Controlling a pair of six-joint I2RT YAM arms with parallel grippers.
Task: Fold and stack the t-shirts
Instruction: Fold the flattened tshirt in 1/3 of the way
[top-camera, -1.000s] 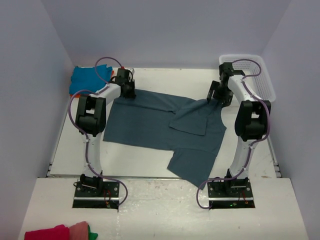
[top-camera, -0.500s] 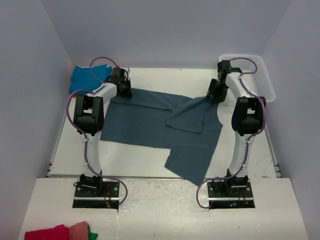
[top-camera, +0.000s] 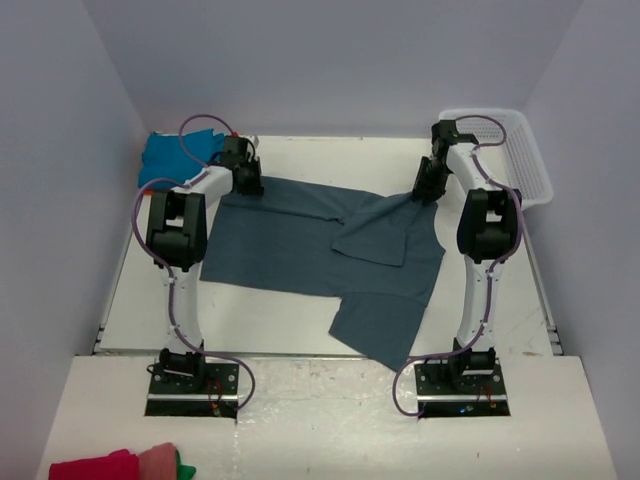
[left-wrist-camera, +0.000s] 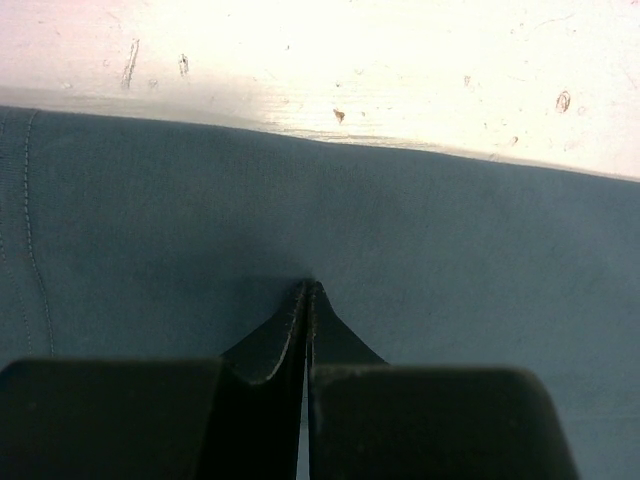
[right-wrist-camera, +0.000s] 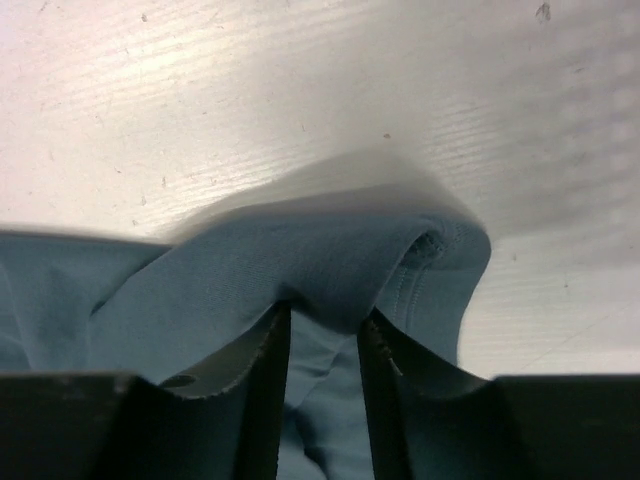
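The large slate-blue t-shirt (top-camera: 300, 240) lies spread on the white table, one sleeve folded over its middle. My left gripper (top-camera: 248, 186) sits at the shirt's far left edge. In the left wrist view its tips (left-wrist-camera: 305, 285) are shut together on the cloth (left-wrist-camera: 450, 250). At the far right corner of the shirt is my right gripper (top-camera: 424, 192). Its jaws (right-wrist-camera: 322, 320) stand a finger-width apart, with a raised fold of the blue cloth (right-wrist-camera: 200, 290) bulging between and over them. The turquoise t-shirt (top-camera: 170, 158) lies folded at the far left corner.
A white mesh basket (top-camera: 530, 160) stands at the far right, just beyond the right arm. Red, pink and green cloths (top-camera: 110, 466) lie on the near shelf at the bottom left. Bare table (top-camera: 300, 310) runs along the shirt's near side.
The right gripper's jaws have narrowed around the fold of cloth at the shirt's far right corner. The left gripper and the shirt edge it holds have shifted slightly left.
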